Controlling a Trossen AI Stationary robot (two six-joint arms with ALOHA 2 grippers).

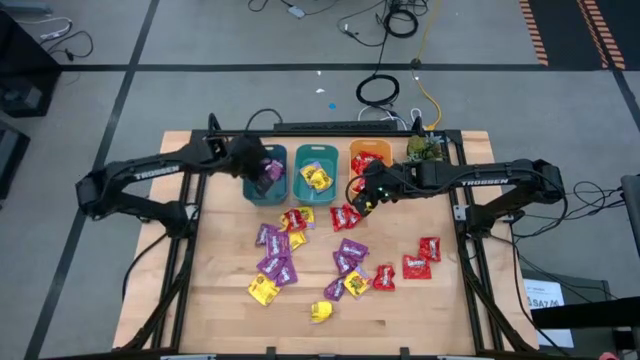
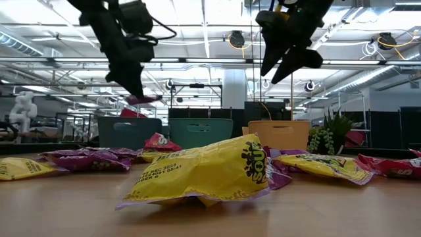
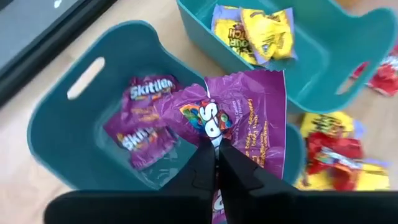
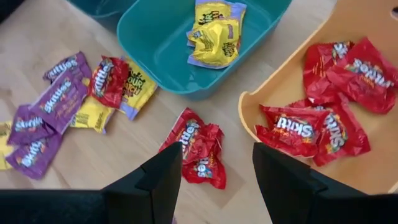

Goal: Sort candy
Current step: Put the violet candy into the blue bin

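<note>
The candy lies in three places: loose on the desk, in the bins, and one packet in the left gripper. That purple packet (image 3: 249, 118) is pinched by one edge between the clenched jaws of the left gripper (image 3: 217, 163), hanging over the left teal bin (image 3: 68, 134), where two more purple packets (image 3: 142, 121) already lie on the floor directly below the jaws. Just beside it, further from these jaws, the middle teal bin (image 3: 348, 56) holds yellow packets (image 3: 255, 31).

The right gripper (image 4: 214, 177) hovers with its jaws released and holding nothing, above a red packet (image 4: 198, 148) that lies on the desk just ahead of them. To one side of these jaws stands the orange bin (image 4: 261, 102) with several red packets (image 4: 329, 99) inside; ahead of them is the middle teal bin with its yellow packets (image 4: 214, 34). On the other side of the jaws a cluster of purple, red and yellow packets (image 4: 81, 99) rests on the wood.

Seen from above, the remaining loose candy (image 1: 340, 262) is spread over the middle of the desk (image 1: 220, 320), nearer the front edge than either gripper, with a few red packets (image 1: 422, 257) apart on the right arm's side. A small green plant (image 1: 424, 148) stands behind the right gripper, beside the orange bin.
</note>
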